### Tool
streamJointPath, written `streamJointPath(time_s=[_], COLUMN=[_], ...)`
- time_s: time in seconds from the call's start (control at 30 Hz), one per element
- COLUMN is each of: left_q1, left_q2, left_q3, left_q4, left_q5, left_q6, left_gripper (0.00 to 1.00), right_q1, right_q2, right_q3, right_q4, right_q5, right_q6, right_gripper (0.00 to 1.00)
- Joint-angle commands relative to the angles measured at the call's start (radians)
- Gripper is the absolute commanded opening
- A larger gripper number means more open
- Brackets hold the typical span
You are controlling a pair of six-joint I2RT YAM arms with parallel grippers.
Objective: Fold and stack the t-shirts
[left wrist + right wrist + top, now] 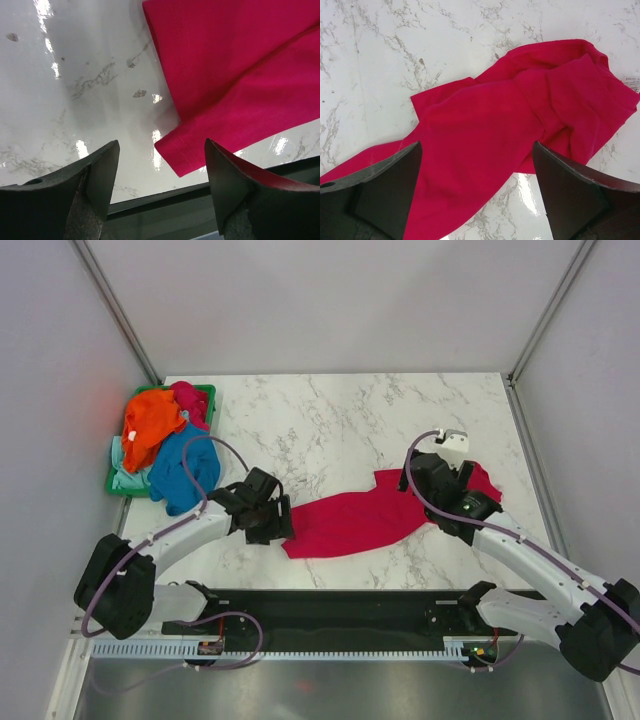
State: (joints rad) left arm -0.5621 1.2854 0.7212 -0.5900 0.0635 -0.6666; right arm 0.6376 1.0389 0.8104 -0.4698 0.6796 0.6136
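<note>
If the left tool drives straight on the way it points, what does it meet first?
Probably the hem corner of the magenta-red t-shirt, flat on the marble table; depth is unclear.

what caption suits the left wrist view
Open left hand framing a corner of the magenta-red t-shirt on the marble table

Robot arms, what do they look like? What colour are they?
The left arm and right arm are pale grey tubes joined by chunky black joints. A thin purplish cable loops along each one. The right arm carries a small white block near its wrist. The left gripper and right gripper each have two dark, wedge-shaped jaws with pointed tips.
</note>
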Motion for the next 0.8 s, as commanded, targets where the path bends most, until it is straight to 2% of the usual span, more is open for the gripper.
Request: streamJointPath(time_s=[0.0,0.1,0.33,0.43,0.47,0.53,0.7,0.73,0.77], left_q1=[-0.027,-0.033,-0.038,-0.038,-0.038,-0.038,-0.036,-0.036,-0.036], left_q2=[-0.001,0.000,0.032,0.017,-0.006,-0.029,-0.109,-0.126,-0.152], left_q3=[-0.029,-0.043,-0.083,-0.083,-0.077,-0.062,0.053,0.105,0.130], left_q4=[0.070,0.087,0.180,0.199,0.199,0.184,0.056,-0.018,-0.059], left_q5=[0.030,0.032,0.076,0.096,0.098,0.096,0.029,-0.003,-0.096], left_q6=[-0.079,-0.083,-0.088,-0.091,-0.090,-0.077,-0.031,-0.024,-0.008], left_gripper=[0.76,0.75,0.58,0.29,0.13,0.02,0.02,0.02,0.02], right_q1=[-0.027,-0.041,-0.055,-0.065,-0.070,-0.088,-0.147,-0.160,-0.179], right_q2=[0.016,0.015,0.023,0.015,0.009,0.001,-0.020,-0.023,-0.030], right_q3=[0.021,0.000,-0.017,-0.022,-0.023,-0.027,-0.030,-0.028,-0.021], right_q4=[0.033,0.054,0.066,0.065,0.066,0.060,0.051,0.043,0.040], right_q5=[-0.034,-0.055,-0.072,-0.068,-0.068,-0.072,-0.081,-0.071,-0.065], right_q6=[-0.029,-0.026,-0.028,-0.035,-0.034,-0.037,-0.054,-0.061,-0.083], right_gripper=[0.98,0.98,0.98,0.98,0.98,0.98,0.98,0.98,0.98])
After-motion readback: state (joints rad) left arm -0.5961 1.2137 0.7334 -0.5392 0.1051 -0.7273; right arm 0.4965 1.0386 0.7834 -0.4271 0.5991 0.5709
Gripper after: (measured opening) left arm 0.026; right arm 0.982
